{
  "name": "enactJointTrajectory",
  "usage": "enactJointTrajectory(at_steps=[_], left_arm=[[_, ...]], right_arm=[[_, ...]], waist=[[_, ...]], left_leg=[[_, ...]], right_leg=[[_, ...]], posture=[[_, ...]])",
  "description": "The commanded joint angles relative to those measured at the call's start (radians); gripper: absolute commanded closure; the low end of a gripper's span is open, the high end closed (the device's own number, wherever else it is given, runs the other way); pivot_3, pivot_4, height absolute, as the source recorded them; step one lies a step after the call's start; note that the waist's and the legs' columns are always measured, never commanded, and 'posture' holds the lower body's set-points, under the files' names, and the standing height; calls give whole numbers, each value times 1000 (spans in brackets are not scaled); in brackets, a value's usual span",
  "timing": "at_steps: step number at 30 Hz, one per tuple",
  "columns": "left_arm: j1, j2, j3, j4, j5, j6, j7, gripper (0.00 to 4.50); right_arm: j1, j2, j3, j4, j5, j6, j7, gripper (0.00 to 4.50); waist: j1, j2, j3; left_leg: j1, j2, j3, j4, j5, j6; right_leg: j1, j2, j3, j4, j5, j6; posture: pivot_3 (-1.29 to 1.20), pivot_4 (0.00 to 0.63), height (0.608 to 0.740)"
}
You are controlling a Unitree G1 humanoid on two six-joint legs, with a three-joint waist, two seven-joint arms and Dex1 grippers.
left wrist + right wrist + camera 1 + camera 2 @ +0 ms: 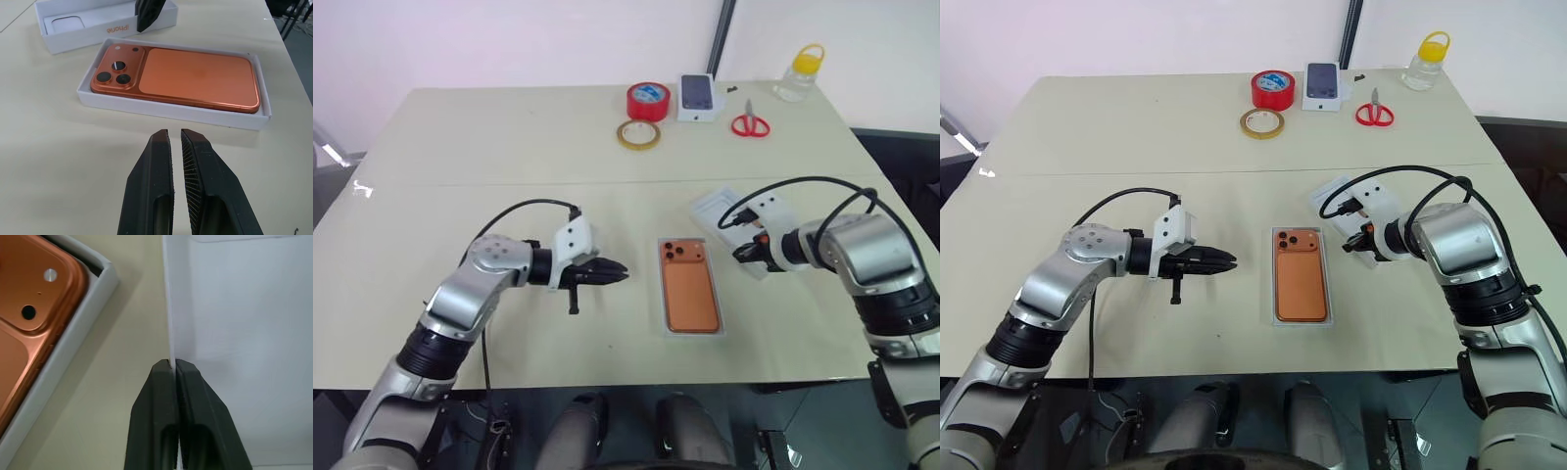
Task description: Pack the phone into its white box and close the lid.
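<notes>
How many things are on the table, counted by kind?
Phone: 1
White box holding it: 1
Lid: 1
Tape rolls, red and tan: 2
Small phone carton: 1
Scissors: 1
Jar with yellow cap: 1
Total: 8

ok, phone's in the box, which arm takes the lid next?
Right. The right gripper is already shut on the lid rim beside the white box holding the phone. The left gripper is shut, holding nothing.
</notes>
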Motion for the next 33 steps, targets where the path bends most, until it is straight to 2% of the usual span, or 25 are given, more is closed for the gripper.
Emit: enactJointTrajectory(at_steps=[1,4,7,10,11,12,13,14,16,20,24,27,29,32,33], left_arm=[[13,7,100,18,-21,-14,53,4072],[15,-4,182,78,-42,-9,105,4072],[5,-11,228,129,-46,-2,152,4072],[-11,-16,255,176,-38,-13,185,4072],[-19,-18,256,185,-36,-17,190,4072],[-28,-20,255,187,-37,-18,193,4072],[-34,-22,253,186,-38,-20,194,4072],[-38,-24,252,185,-38,-21,194,4072],[-43,-28,247,179,-37,-19,195,4072],[-51,-44,231,164,-45,-8,187,4072],[-49,-60,179,125,-49,0,153,4072],[-59,-80,121,120,-32,-3,134,4072],[-64,-89,89,118,-20,-18,121,4072],[-78,-107,33,115,-12,-4,95,4072],[-83,-114,16,115,-8,-8,88,4072]], right_arm=[[-82,36,-196,-99,88,87,5,4476],[-103,94,-339,-168,242,168,34,4476],[-95,161,-431,-169,503,178,-44,4476],[-54,294,-483,-94,955,178,-325,4476],[7,259,-396,-85,1261,63,-531,4476],[74,228,-304,-109,1500,-54,-702,4476],[132,221,-237,-142,1646,-151,-824,4476],[173,226,-192,-176,1720,-223,-902,4476],[262,329,-150,-259,1728,-347,-1028,4476],[448,579,-72,-418,1728,-607,-1419,4476],[508,659,-64,-456,1728,-697,-1652,4476],[490,611,-82,-441,1728,-666,-1648,3596],[457,546,-108,-409,1728,-617,-1599,2543],[311,325,-198,-273,1728,-469,-1429,1036],[263,240,-210,-227,1728,-417,-1370,1036]], waist=[[-5,0,0],[-6,1,0],[-3,1,0],[-4,1,0],[-4,1,0],[1,1,0],[2,0,1],[-1,0,1],[-9,0,1],[-19,1,0],[-27,1,0],[-29,2,0],[-30,2,0],[-31,3,0],[-30,3,1]], left_leg=[[0,0,0,0,0,0],[0,1,0,-1,0,0],[0,1,0,0,0,0],[0,1,0,0,0,0],[1,1,0,0,0,0],[0,1,0,0,0,0],[0,1,0,0,0,0],[0,1,0,0,0,0],[-1,0,1,0,0,1],[1,1,0,0,0,1],[1,0,0,0,0,0],[2,1,0,0,0,0],[2,1,0,0,0,0],[2,1,1,0,0,2],[2,1,1,0,-2,4]], right_leg=[[0,0,0,0,0,0],[-1,1,0,1,0,0],[0,1,0,1,0,0],[0,0,0,1,0,0],[1,0,0,1,0,0],[0,0,0,1,0,0],[0,0,-1,1,0,0],[1,-1,-1,-1,0,0],[1,-2,0,-1,0,0],[1,1,1,2,0,0],[0,1,2,3,0,0],[0,1,1,3,0,0],[0,1,2,3,0,0],[1,2,2,3,0,0],[1,2,1,3,0,0]], posture=[[0,150,740],[0,150,740],[0,150,740],[0,150,740],[0,150,740],[0,150,740],[0,150,740],[0,150,740],[0,150,740],[0,150,740],[0,150,740],[0,150,740],[0,150,740],[0,150,740],[0,150,740]])
